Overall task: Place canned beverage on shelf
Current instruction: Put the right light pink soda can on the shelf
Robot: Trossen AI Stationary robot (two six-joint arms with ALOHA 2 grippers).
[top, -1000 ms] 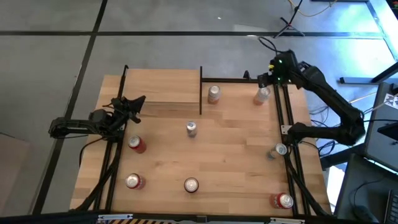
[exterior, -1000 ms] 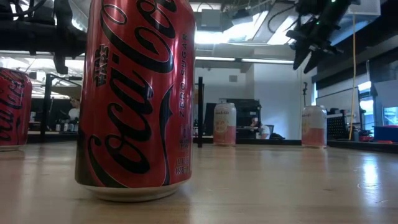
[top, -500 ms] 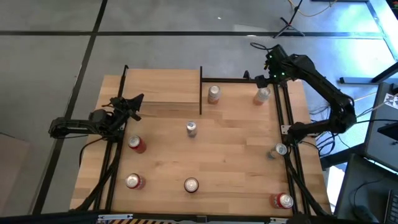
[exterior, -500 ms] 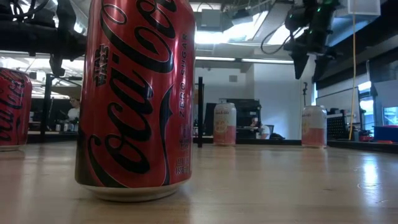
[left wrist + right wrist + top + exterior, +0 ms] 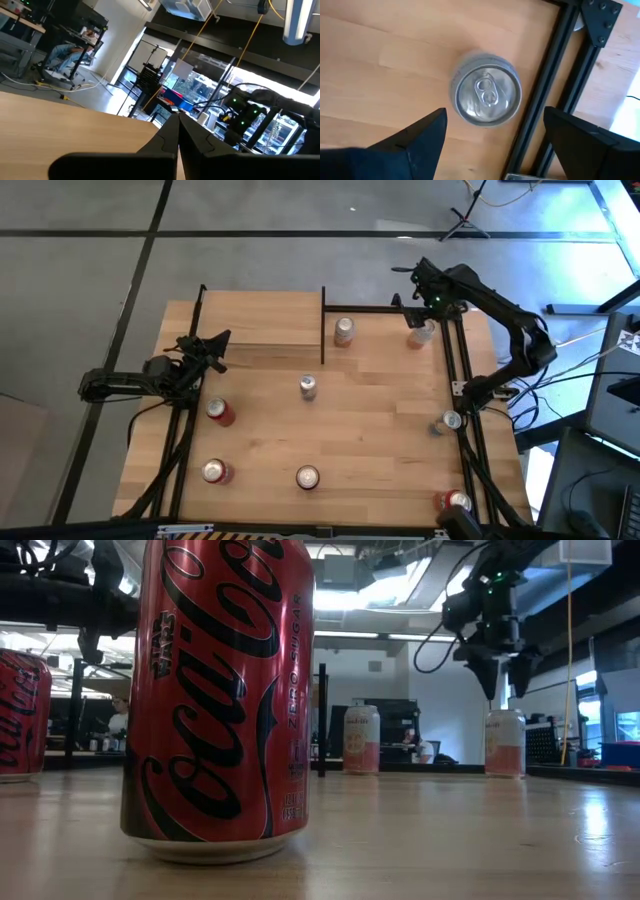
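Directly below my right gripper (image 5: pixel 490 142), whose fingers spread wide, stands the pale pink can (image 5: pixel 486 95) upright at the table's far right corner, silver top up, beside the black frame rail (image 5: pixel 547 85).

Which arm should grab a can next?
Right. The right gripper hovers open directly above the pink can at the table's far right; the left gripper sits shut beside the shelf.
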